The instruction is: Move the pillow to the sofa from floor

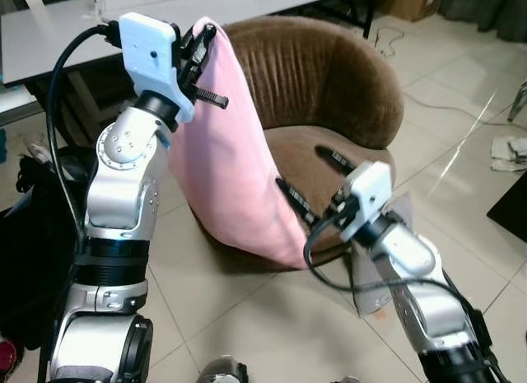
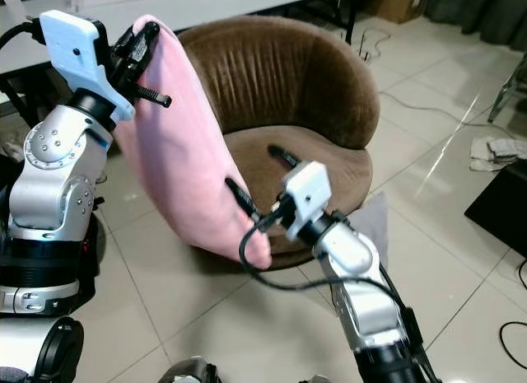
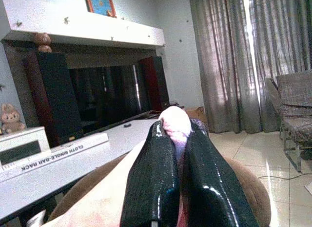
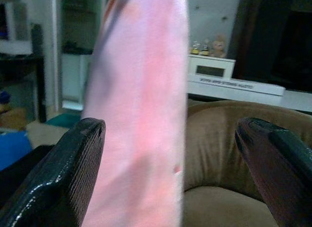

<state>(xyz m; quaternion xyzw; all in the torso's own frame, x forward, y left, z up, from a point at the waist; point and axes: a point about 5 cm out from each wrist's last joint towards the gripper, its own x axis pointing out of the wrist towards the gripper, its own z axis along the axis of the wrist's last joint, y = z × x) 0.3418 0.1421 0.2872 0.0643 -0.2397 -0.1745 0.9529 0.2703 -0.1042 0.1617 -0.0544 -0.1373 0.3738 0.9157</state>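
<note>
- The pink pillow point(image 1: 226, 152) hangs clear of the floor, upright and a little tilted, in front of the brown round sofa chair point(image 1: 329, 86); its lower corner dips past the front edge of the seat.
- The left gripper point(image 1: 200, 53) is raised high and clenched on the pillow's top corner; in the left wrist view its two black fingers point(image 3: 151, 188) sit pressed together with a fold of pink fabric squeezed out between their tips.
- The right gripper point(image 1: 313, 181) is low, just in front of the seat, with its fingers spread wide and nothing between them. One finger point(image 1: 295, 200) lies against the pillow's lower edge; the other point(image 1: 336, 158) reaches over the seat cushion (the right wrist view shows the pillow point(image 4: 141, 110) hanging near one finger, with open space to the other).
- Behind the sofa chair stands a white table point(image 1: 49, 29) carrying a long white box point(image 3: 48, 156) printed "CLOTH SINGLE-BAR RACK".
- The floor point(image 1: 272, 325) is pale glossy tile; a grey cloth-like piece point(image 2: 370, 222) lies on it beside the chair's base, near the right arm.
- A dark bag or bundle point(image 1: 33, 226) sits on the floor at the robot's left.
- Crumpled white material point(image 1: 509, 152) lies on the tiles far to the right.
</note>
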